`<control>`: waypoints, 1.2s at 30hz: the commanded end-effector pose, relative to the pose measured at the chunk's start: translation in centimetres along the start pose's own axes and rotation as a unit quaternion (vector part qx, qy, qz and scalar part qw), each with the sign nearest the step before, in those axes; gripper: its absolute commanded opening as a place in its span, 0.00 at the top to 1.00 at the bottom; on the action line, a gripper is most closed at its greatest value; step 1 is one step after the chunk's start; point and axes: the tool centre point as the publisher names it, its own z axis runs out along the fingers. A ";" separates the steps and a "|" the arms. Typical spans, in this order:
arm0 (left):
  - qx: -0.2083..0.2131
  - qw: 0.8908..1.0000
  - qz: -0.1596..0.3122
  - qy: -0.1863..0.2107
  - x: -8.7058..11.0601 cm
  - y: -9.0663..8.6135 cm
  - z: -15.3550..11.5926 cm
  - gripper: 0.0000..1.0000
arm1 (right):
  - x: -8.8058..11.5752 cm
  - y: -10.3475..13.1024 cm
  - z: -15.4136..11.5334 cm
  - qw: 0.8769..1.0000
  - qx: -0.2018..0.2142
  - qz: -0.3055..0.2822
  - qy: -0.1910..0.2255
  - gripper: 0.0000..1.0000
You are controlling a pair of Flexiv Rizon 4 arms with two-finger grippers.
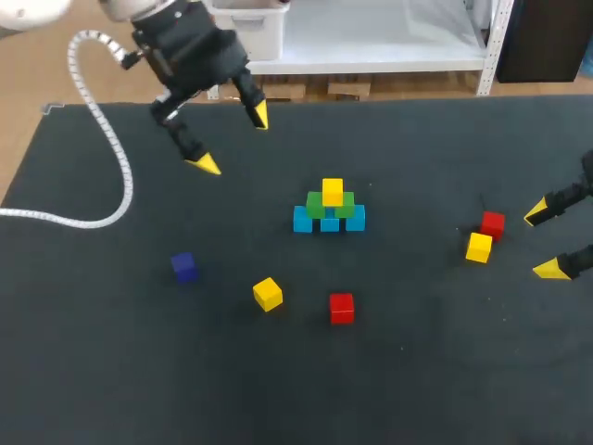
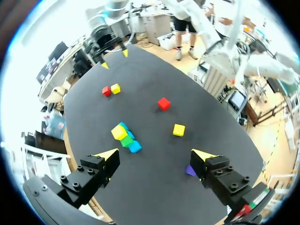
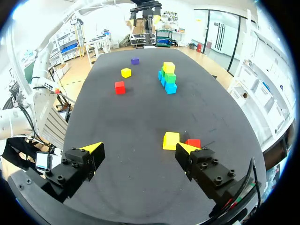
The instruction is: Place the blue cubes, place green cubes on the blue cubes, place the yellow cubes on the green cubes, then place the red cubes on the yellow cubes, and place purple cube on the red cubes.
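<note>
Cube stack (image 1: 330, 209) sits at the centre of the table (image 1: 111, 362). Left gripper (image 1: 235, 141) hangs over the far edge. Right gripper (image 1: 544, 241) is beside a loose red cube (image 1: 493, 223), its body cropped in the head view. Both jaws are spread wide and empty.

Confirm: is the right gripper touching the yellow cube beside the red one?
Apart. Head view shows bare table between the right gripper and that yellow cube.

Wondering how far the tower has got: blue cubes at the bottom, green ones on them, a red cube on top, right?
Not quite. The head view shows a yellow cube on top, not a red one. The blue cubes at the bottom and the green cubes on them are right.
</note>
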 end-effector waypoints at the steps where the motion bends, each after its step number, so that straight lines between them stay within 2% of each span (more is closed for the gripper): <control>1: -0.004 0.999 0.034 0.005 -0.7 -2.5 0.1 0.00 | 0.0 0.0 0.0 1.000 0.000 -0.001 -0.001 0.00; 2: 0.001 0.999 0.035 -0.003 -0.9 -2.7 0.3 0.00 | 0.0 0.0 0.0 1.000 0.000 -0.001 -0.001 0.00; 7: 0.014 0.998 0.064 0.006 -1.6 -3.9 1.7 0.00 | 0.0 0.0 0.0 1.000 0.000 -0.001 -0.001 0.00; 12: 0.032 0.996 0.089 -0.006 -2.3 -5.8 3.5 0.00 | 0.0 0.0 0.0 1.000 0.000 -0.001 -0.001 0.00; 19: 0.069 0.991 0.117 0.006 -3.3 -7.7 6.5 0.00 | 0.0 0.0 0.0 1.000 0.000 -0.001 -0.001 0.00; 25: 0.088 0.991 0.104 0.016 -3.2 -7.7 9.8 0.00 | 0.0 0.0 0.0 1.000 0.000 -0.001 -0.001 0.00; 30: 0.090 0.994 0.054 0.024 -3.0 -7.1 12.6 0.00 | 0.0 0.0 0.0 1.000 0.000 -0.001 -0.001 0.00; 36: 0.081 0.994 0.057 0.044 -3.2 -7.0 15.1 0.00 | 0.0 0.0 0.0 1.000 0.000 -0.001 -0.001 0.00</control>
